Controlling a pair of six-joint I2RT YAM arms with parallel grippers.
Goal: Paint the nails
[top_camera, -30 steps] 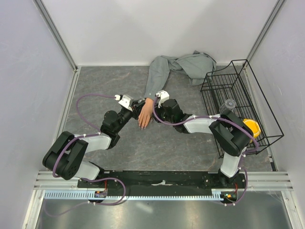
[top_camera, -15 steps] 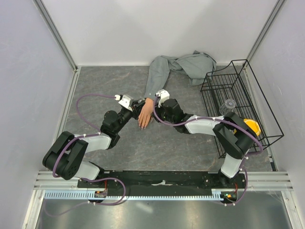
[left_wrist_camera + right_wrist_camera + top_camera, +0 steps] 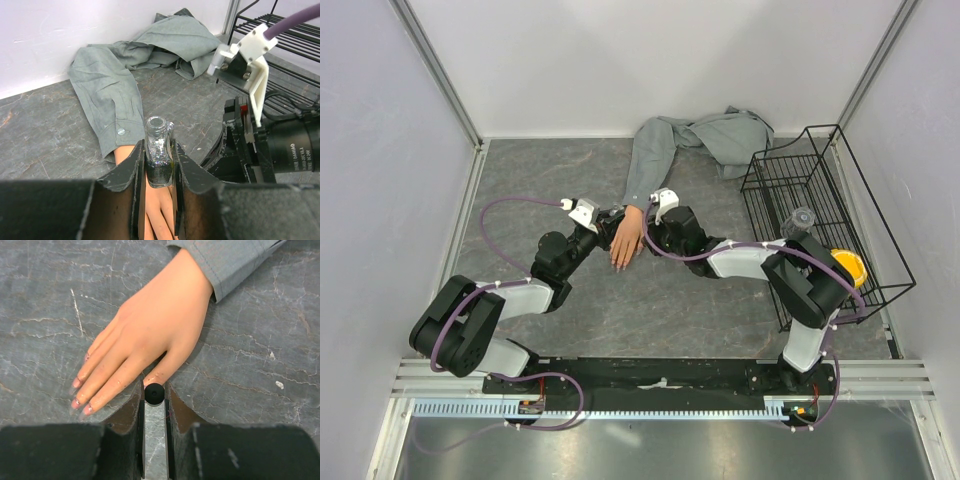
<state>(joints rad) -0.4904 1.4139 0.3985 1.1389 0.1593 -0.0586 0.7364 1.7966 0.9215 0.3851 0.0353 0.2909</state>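
Note:
The peach mannequin hand (image 3: 624, 240) lies palm down on the grey table, in a grey shirt sleeve (image 3: 645, 165). In the right wrist view (image 3: 150, 335) its pinkish nails (image 3: 76, 403) show on the fingertips at left. The thumb tip is hidden behind a black brush cap (image 3: 154, 393). My right gripper (image 3: 154, 390) is shut on this cap, right at the thumb tip, and sits to the right of the hand (image 3: 648, 232). My left gripper (image 3: 159, 165) is shut on a small open polish bottle (image 3: 159, 150) above the hand, on its left side (image 3: 608, 228).
The rest of the grey shirt (image 3: 720, 135) is bunched at the back wall. A black wire basket (image 3: 790, 180) stands at the right with a yellow object (image 3: 848, 266) and a clear jar (image 3: 801, 218) in it. The two grippers are close together over the hand.
My right arm has shifted slightly, its wrist a touch further from me beside the hand. My left arm and the hand have not moved.

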